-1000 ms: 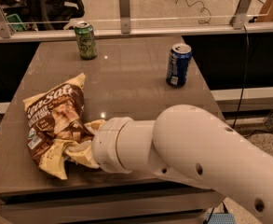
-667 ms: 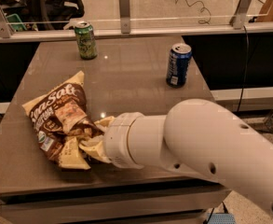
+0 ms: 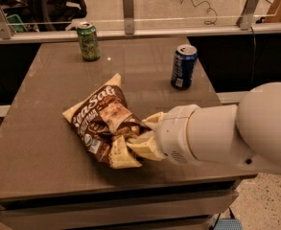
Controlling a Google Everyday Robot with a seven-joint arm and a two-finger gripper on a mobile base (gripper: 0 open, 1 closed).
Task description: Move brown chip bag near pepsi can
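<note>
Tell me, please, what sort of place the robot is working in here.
Probably an office or lab space: a plain table, a glass partition along its far edge, a pepsi can and green can. The gripper holds the brown chip bag near the table's front.

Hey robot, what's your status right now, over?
Gripper shut on bag, near end. Pepsi can upright, far right, apart from bag. Nothing between them; green can far left.
</note>
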